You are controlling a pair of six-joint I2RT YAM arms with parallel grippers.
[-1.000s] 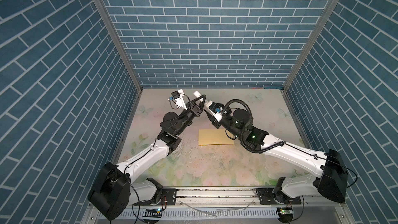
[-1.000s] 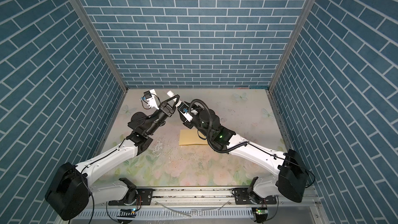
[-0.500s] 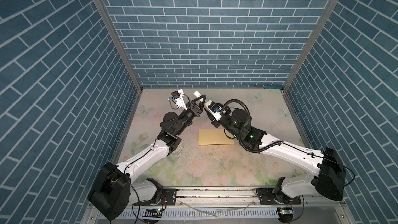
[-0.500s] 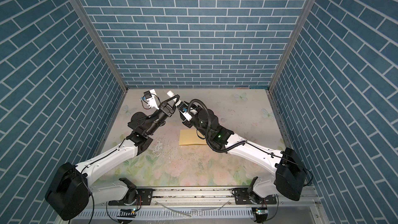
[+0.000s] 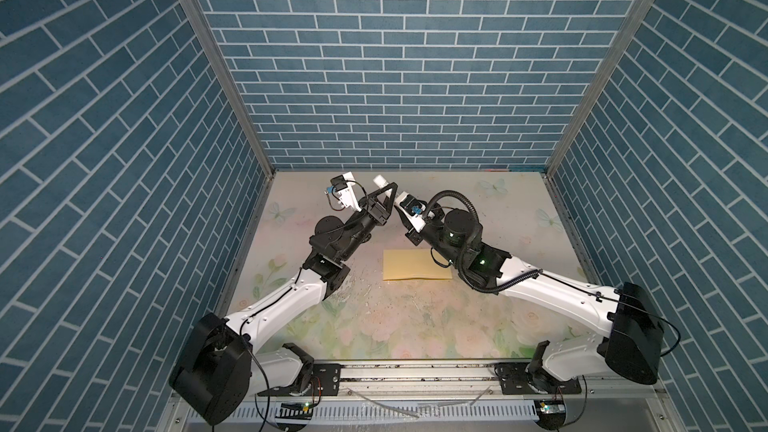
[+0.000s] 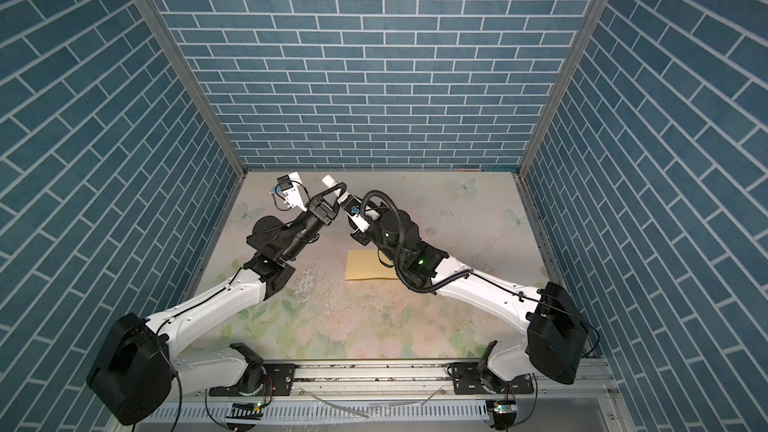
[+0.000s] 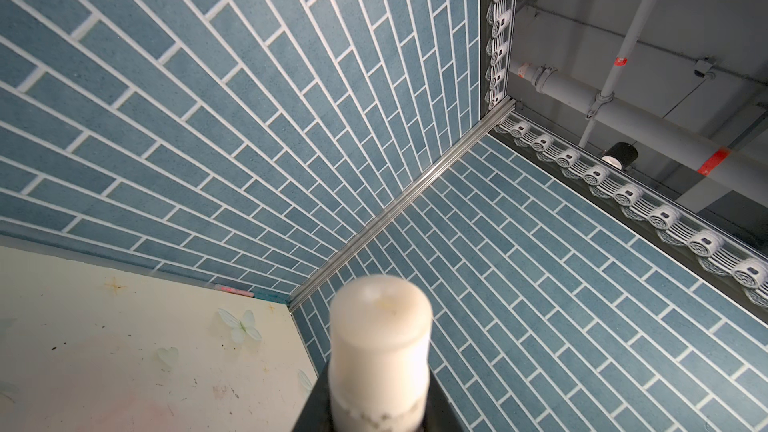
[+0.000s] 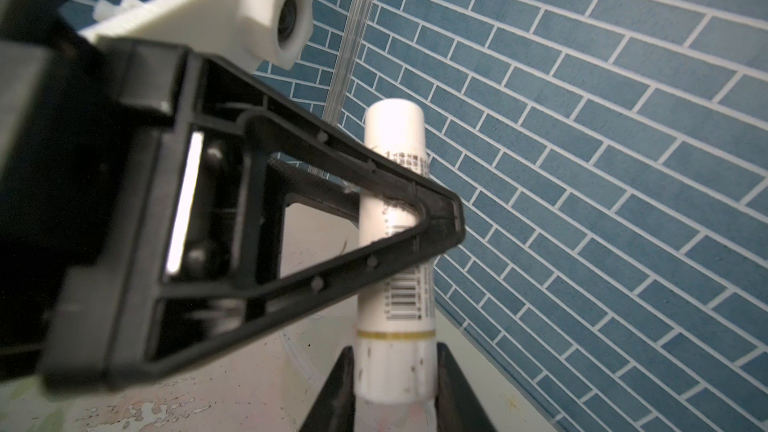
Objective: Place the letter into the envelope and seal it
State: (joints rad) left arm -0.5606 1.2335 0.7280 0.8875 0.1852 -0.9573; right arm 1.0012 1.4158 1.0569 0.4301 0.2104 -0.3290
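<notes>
The yellow-tan envelope (image 5: 415, 264) (image 6: 368, 265) lies flat mid-table, its right end under my right arm. No view shows the letter. Both grippers meet raised above the table's back. My left gripper (image 7: 380, 405) (image 5: 386, 195) is shut on the middle of a white glue stick (image 8: 392, 160) (image 5: 380, 179), whose rounded end (image 7: 380, 317) sticks out. My right gripper (image 8: 395, 384) is shut on the stick's other end, below its gold band, with a black finger (image 8: 336, 388) pressed to each side.
Blue brick walls enclose the floral table (image 5: 457, 326) on three sides, close behind the grippers. The left wrist camera mount (image 8: 249, 6) sits on my left gripper. A rail (image 5: 415, 371) runs along the front edge.
My right gripper's jaws have narrowed onto the glue stick's end, and that arm edged slightly toward the left gripper. The left arm and the envelope have not moved.
</notes>
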